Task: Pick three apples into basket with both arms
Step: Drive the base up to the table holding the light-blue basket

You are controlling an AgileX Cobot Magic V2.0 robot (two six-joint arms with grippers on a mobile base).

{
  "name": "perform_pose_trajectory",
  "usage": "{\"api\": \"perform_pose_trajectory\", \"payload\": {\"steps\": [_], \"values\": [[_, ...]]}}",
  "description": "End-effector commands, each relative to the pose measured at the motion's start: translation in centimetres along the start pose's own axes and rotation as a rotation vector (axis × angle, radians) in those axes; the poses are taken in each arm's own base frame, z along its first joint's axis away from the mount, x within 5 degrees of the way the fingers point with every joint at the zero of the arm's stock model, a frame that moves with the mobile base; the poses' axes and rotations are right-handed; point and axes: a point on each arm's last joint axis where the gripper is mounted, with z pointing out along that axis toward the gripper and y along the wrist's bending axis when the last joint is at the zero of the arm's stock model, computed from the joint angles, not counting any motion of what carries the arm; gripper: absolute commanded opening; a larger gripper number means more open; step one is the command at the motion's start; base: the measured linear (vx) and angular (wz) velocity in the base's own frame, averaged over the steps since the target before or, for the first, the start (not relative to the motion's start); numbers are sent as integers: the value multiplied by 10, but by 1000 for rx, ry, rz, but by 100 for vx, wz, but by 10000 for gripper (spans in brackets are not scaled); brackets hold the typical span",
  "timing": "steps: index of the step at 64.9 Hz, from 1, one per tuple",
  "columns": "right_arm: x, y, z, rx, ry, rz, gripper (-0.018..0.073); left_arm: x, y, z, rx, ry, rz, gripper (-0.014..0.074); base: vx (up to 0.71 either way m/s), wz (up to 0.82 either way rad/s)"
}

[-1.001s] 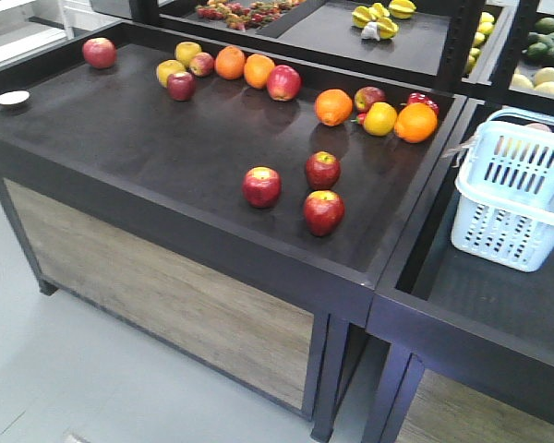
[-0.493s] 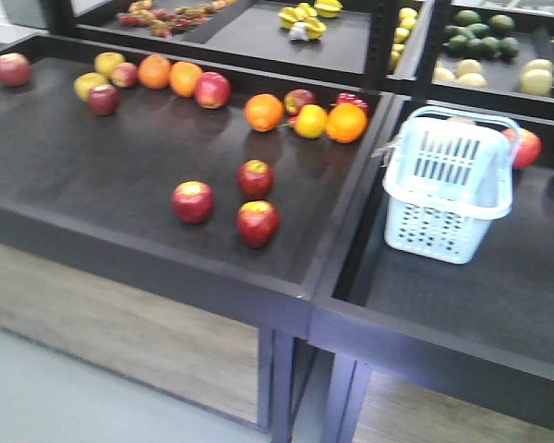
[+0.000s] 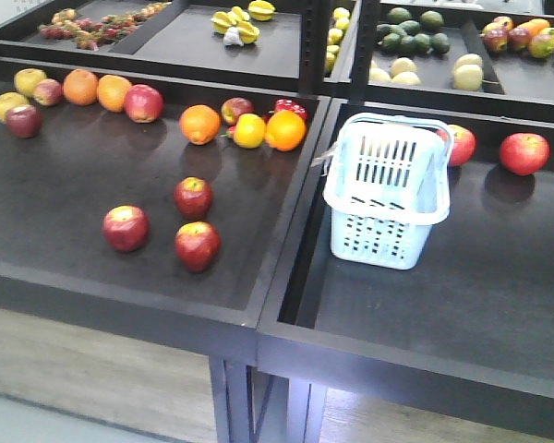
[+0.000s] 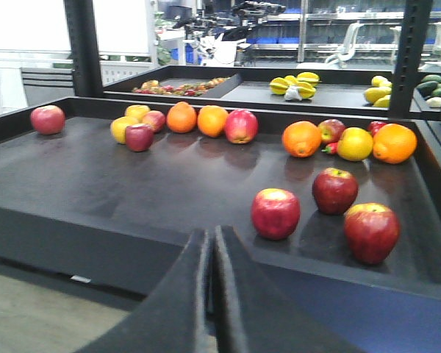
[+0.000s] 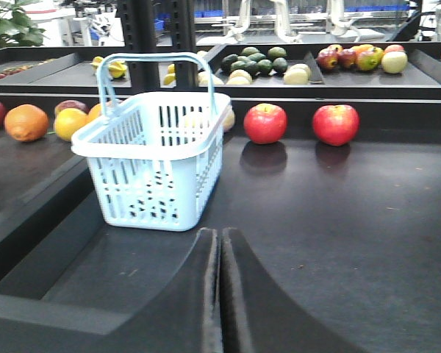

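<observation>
Rightward your front view is panning since a second ago, pushing the left apple (image 3: 126,228), rear apple (image 3: 193,197) and front apple (image 3: 197,245) left of centre; all three are sitting near each other on the left table (image 3: 65,185). You are seeing the basket (image 3: 379,235) standing upright on the right table (image 3: 480,277), near its left edge. Your left gripper (image 4: 209,239) and right gripper (image 5: 219,237) are both clenching empty, fingers pressed together.

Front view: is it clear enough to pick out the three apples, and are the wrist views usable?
Front view: mildly soft and washed out, but the three apples stand out, with soft shadows on the dark shelf. Left wrist view: left fingers blurred up close, window blown out. Right wrist view: right fingers blurred, basket crisp.
</observation>
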Motion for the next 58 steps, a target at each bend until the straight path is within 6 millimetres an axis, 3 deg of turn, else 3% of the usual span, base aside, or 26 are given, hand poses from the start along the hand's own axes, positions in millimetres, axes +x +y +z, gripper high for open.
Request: {"api": "perform_pose_trajectory", "payload": {"steps": [1,58], "values": [[-3,0,0,3,-72,-6,-4,1,0,0,1,-63,-12,-6,8,-16],[-4,0,0,2,-74,-6,-4,1,0,0,1,-63,-12,-6,8,-20]]}}
